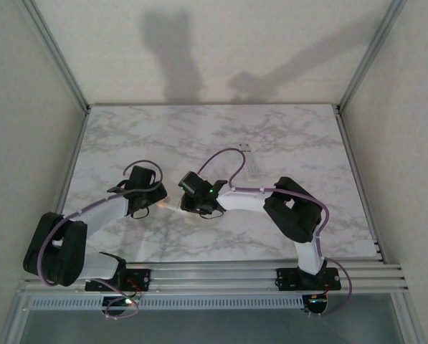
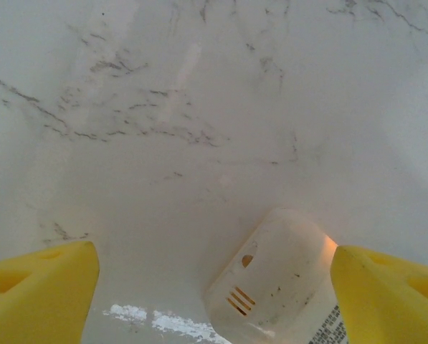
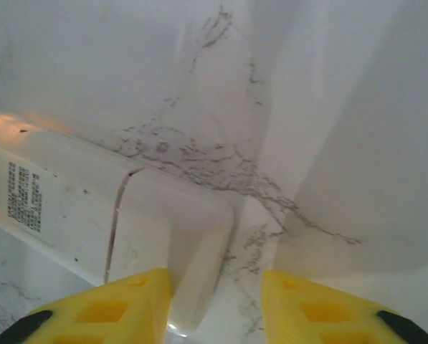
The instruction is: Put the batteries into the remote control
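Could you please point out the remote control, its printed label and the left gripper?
remote control (image 2: 278, 265), left wrist view, on its rounded white end.
printed label (image 3: 24, 197), right wrist view, middle of the text block.
left gripper (image 2: 214, 247), left wrist view, midway between its yellow fingertips.

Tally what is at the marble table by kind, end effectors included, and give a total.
White rectangular plastic remote controls: 2 (far remote, near remote between the arms)
Yellow-fingered end effectors: 2 (left end effector, right end effector)
Total: 4
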Tool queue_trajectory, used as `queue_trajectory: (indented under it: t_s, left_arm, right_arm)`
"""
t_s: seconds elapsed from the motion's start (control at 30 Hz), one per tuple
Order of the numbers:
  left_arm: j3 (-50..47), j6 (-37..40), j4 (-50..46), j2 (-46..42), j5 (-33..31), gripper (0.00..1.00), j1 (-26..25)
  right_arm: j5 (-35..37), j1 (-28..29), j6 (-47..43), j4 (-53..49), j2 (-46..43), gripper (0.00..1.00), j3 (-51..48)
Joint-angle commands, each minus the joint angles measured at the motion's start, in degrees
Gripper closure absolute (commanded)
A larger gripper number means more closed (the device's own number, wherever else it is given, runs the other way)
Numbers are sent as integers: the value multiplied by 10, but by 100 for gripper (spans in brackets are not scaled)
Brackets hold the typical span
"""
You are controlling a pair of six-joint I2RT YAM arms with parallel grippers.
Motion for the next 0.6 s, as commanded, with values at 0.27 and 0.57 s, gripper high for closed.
queue_trajectory:
  t_s: [0.27, 0.57]
  left_arm:
    - [-22, 6, 56, 23, 43, 21, 4]
    - [-46, -34, 140, 29, 137, 24, 2]
  right_arm:
    - [-34, 16, -2, -27, 85, 68, 43]
    - [-39, 17, -38, 33, 14, 68, 34]
